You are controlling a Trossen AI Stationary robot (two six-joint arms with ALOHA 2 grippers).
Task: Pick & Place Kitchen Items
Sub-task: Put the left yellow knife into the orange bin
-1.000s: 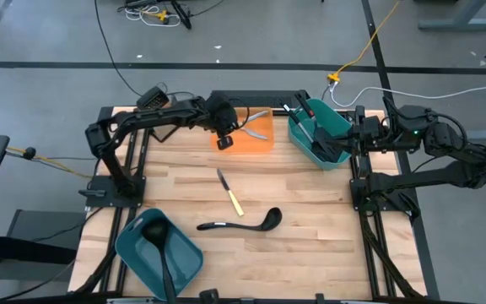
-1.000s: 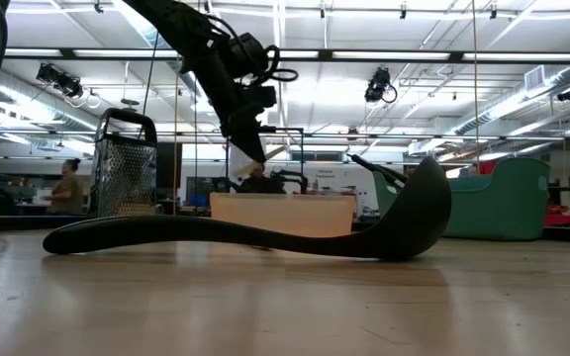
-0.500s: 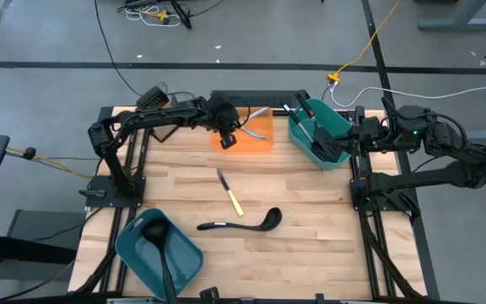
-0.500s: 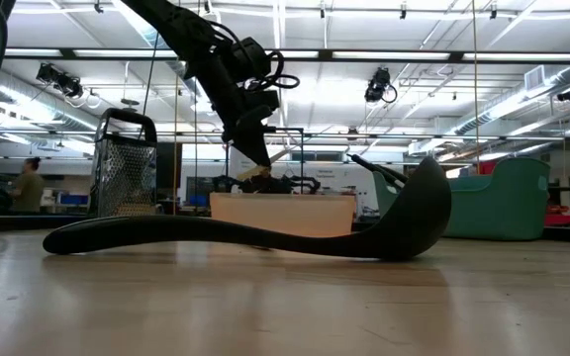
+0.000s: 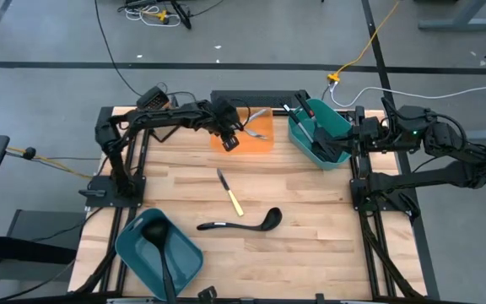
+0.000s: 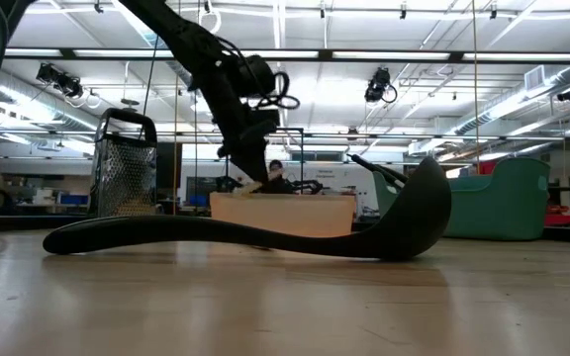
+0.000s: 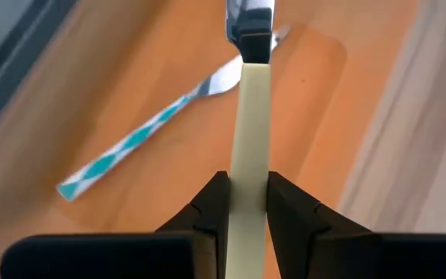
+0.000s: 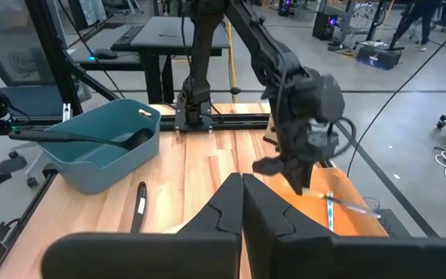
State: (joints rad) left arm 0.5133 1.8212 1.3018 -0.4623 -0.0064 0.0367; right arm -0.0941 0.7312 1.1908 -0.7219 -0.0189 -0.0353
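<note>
My left gripper [image 5: 230, 140] is low over the flat orange tray [image 5: 260, 133] at the table's far side and is shut on a pale yellow-handled utensil [image 7: 250, 116]. The utensil's dark and silver head [image 7: 250, 31] points ahead of the fingers. A fork with a teal patterned handle [image 7: 153, 128] lies flat on the tray. A yellow-handled knife [image 5: 229, 192] and a black ladle [image 5: 239, 224] lie on the wood. My right gripper [image 8: 242, 190] is shut and waits raised by the table's right edge, beside the far-right teal bin [image 5: 319, 131]. My left gripper pinches the pale yellow handle [image 7: 248, 167] between its two fingers [image 7: 211, 205]. The handle runs along the fingers and sticks out well ahead of them. The fingers slant down from the table's left. I cannot tell whether the utensil's head touches the tray.
The far-right teal bin holds several dark utensils. A second teal bin [image 5: 159, 249] at the near left corner holds a black ladle. In the low view the ladle on the table [image 6: 265, 232] fills the foreground, and a metal box grater [image 6: 122, 163] stands behind it on the left.
My left gripper has sunk toward the orange tray with the yellow-handled utensil still between its fingers, and its wrist has rolled a little. My right arm has kept still.
</note>
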